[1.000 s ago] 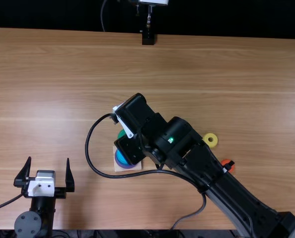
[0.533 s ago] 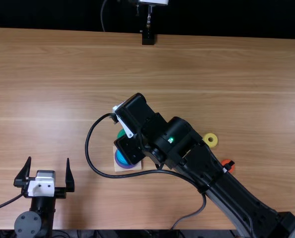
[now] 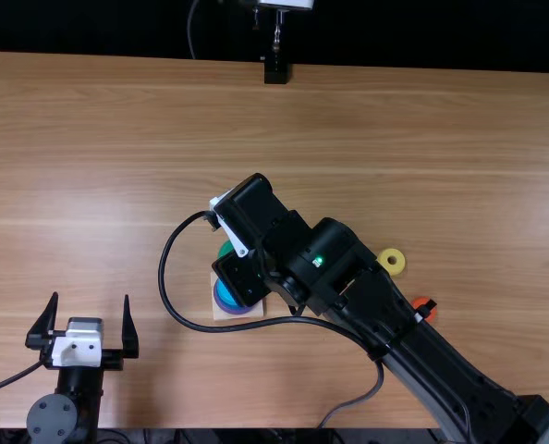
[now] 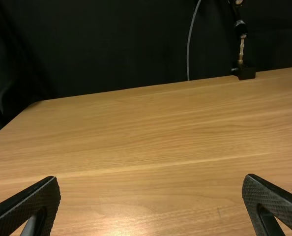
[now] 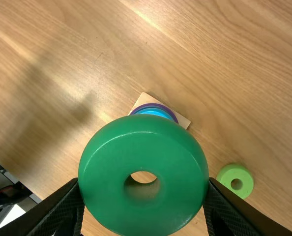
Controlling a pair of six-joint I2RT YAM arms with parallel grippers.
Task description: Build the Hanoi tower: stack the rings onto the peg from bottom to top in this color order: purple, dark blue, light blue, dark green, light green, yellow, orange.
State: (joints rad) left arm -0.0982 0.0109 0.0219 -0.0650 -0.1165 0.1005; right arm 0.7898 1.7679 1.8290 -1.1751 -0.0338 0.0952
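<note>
Right gripper (image 5: 143, 184) has its fingers (image 5: 63, 212) pinching the dark green ring (image 5: 144, 211) by opposite sides, hole facing my wrist camera. Ring's in the air, I'd say. Key relation: the stack, light blue (image 5: 156, 112) on top with a purple (image 5: 153, 105) rim, sits on the base (image 5: 181, 121) and peeks past one edge of the held ring. Top view puts green on the stack's far side, toward the tabletop's (image 3: 395, 129) far edge. Through the hole I get a wood tone, no blue, so I judge it off-centre. Can't make out the peg. Next I'd shift the hole onto the peg axis, level, then lower; dropping now risks catching the rim. Left gripper (image 3: 90, 302) is well apart, fingers spread, so this is the right arm's job. Light green (image 5: 235, 181) lies to one side; yellow (image 3: 391, 261) and orange (image 3: 422, 303) wait too.
</note>
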